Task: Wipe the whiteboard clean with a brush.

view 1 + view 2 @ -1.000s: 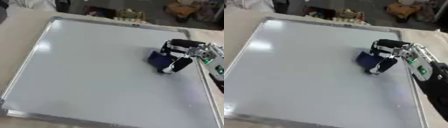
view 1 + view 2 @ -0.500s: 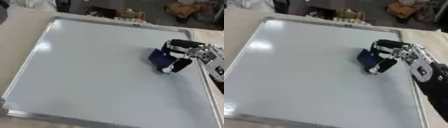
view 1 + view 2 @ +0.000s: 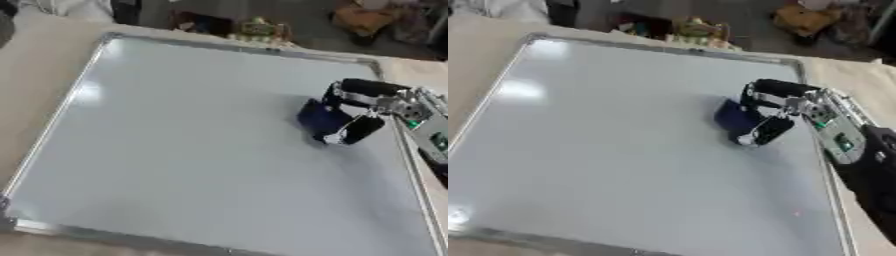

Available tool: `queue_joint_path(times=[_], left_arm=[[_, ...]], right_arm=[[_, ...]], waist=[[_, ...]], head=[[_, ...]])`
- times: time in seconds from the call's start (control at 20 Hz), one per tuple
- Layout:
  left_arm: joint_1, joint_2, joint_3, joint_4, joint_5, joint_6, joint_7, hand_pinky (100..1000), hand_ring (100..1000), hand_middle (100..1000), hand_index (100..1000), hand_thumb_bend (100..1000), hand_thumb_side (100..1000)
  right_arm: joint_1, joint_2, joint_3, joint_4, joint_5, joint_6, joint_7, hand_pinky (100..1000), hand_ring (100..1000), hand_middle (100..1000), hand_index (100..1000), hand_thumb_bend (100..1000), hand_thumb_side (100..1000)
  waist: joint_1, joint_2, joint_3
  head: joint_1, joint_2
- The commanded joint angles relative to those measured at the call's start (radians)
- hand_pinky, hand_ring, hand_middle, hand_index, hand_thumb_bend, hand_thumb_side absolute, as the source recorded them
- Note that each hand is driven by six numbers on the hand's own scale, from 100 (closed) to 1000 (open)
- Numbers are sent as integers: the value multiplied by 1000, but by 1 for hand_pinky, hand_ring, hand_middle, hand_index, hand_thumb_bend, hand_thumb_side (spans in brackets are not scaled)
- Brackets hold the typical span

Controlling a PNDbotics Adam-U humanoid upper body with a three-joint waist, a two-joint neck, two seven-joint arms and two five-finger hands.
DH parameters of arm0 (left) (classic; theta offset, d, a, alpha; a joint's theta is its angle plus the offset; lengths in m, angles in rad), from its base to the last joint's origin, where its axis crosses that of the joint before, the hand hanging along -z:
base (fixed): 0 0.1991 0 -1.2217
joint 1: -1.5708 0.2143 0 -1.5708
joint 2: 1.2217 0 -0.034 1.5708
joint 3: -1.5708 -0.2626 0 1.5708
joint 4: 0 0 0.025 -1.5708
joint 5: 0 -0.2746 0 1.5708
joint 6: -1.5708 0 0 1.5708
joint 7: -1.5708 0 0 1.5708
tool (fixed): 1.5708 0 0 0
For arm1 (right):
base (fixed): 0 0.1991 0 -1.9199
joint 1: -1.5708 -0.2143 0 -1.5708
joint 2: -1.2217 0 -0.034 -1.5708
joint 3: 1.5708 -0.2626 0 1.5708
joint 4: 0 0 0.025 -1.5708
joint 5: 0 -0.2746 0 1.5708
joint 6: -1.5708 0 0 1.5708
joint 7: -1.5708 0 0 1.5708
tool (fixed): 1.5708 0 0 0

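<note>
— Which step are you at?
— Wiping. My right hand (image 3: 354,112) is curled around the blue brush (image 3: 320,118), pressed on the whiteboard (image 3: 175,140) under its fingers.
— Next?
— I think a sweep away from the hand, toward the far side.

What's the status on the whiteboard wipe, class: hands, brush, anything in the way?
Right hand fingers curled round blue brush, right side of whiteboard. Left hand unseen. No marks visible; nothing blocking.
</note>
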Motion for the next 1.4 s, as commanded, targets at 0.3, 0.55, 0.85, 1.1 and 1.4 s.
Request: queue_joint_path(times=[0.3,0.55,0.85,1.1,1.4], left_arm=[[-10,20,0,-15,-3,-1,-5,665,637,564,632,274,973],[-9,21,0,-16,-2,0,-7,666,638,565,633,274,975],[-10,20,-2,-16,-2,0,-12,667,638,565,633,275,975],[-9,21,-1,-16,-2,1,-15,668,637,565,633,275,975],[-9,20,-2,-16,-2,3,-19,668,637,565,633,273,976]], right_arm=[[-8,-39,-5,-37,14,-10,-5,687,807,481,201,365,388],[0,-48,0,-55,43,-5,-39,688,807,474,197,384,414],[8,-55,8,-78,72,-3,-87,688,813,477,192,421,439],[12,-60,13,-88,101,-1,-118,686,812,473,195,423,457],[22,-66,23,-105,128,-3,-144,668,794,383,160,414,480]], waist=[[3,-18,-3],[3,-20,-4],[3,-22,-4],[2,-22,-5],[1,-22,-4]], head=[[9,-5],[10,-6],[10,-9],[10,-8],[7,-8]])
